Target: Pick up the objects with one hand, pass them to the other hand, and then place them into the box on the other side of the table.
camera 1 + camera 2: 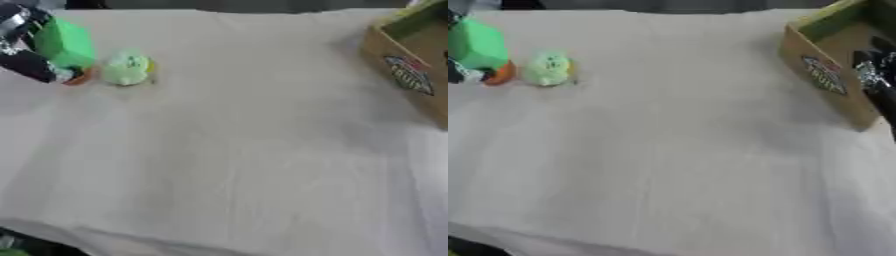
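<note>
At the far left edge of the cloth-covered counter (227,165), the robot's black and silver left hand (31,62) sits against a bright green block-shaped object (66,42) with a separate orange object on the counter behind it. The hand's dark parts show above and below the block as if wrapped around it, but the blur hides the fingers — I cannot tell whether they are curled on it or only touching. Just to the right, near but apart, a small pale green rounded soft toy (549,69) with a yellow edge rests on the counter.

Well across the bare cloth, on the right side, stands the brown cardboard box (824,75) with a green inner rim and a red and blue label on its near wall. Beside its right end a dark, shiny shape shows, probably the right hand (877,75); its finger state is unreadable.

All three objects are at the left hand and far from the box, so a handover mid-counter looks needed.
</note>
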Motion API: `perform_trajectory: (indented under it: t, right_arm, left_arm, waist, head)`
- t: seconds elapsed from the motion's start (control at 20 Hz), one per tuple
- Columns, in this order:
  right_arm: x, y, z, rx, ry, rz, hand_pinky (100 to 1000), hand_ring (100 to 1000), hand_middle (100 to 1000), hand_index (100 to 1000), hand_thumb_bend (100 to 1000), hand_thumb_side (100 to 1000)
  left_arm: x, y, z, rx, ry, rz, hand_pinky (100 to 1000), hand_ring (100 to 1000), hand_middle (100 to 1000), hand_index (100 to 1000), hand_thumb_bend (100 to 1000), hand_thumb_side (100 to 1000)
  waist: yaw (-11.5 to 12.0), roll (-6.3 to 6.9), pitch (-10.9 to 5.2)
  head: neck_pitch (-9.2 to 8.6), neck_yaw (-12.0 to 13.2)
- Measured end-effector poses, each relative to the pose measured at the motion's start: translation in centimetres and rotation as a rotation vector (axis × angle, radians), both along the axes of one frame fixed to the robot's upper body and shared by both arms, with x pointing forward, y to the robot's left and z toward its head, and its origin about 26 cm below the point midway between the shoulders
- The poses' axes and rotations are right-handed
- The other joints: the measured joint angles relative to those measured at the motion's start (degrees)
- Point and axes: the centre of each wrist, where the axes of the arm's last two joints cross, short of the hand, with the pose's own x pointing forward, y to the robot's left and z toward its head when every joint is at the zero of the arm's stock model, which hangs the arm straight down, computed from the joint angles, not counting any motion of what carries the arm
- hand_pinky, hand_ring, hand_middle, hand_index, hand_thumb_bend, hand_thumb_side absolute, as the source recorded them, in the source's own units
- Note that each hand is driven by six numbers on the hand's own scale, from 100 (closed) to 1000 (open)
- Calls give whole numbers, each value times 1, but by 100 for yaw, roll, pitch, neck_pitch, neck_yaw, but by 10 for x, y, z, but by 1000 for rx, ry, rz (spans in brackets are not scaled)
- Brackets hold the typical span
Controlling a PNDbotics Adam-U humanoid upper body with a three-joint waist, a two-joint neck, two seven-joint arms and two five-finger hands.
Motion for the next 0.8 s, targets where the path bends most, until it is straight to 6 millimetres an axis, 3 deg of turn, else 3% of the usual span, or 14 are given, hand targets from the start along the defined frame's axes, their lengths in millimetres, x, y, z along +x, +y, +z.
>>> perform_trajectory:
  t: [0.4,0.8]
  right_arm:
    - [1,1,1,0,-4,2,1000,933,847,1000,100,714]
    - [1,1,2,1,-8,3,1000,934,848,1000,100,711]
  left_arm:
    - [-7,-39,-15,-141,-37,-121,557,525,514,517,231,100]
    - [-5,-83,-45,-273,-62,-193,547,511,505,511,188,100]
  waist:
    - [-3,-34,8]
    - [17,-94,30]
  head:
    - [-63,-122]
    - [-240,-168]
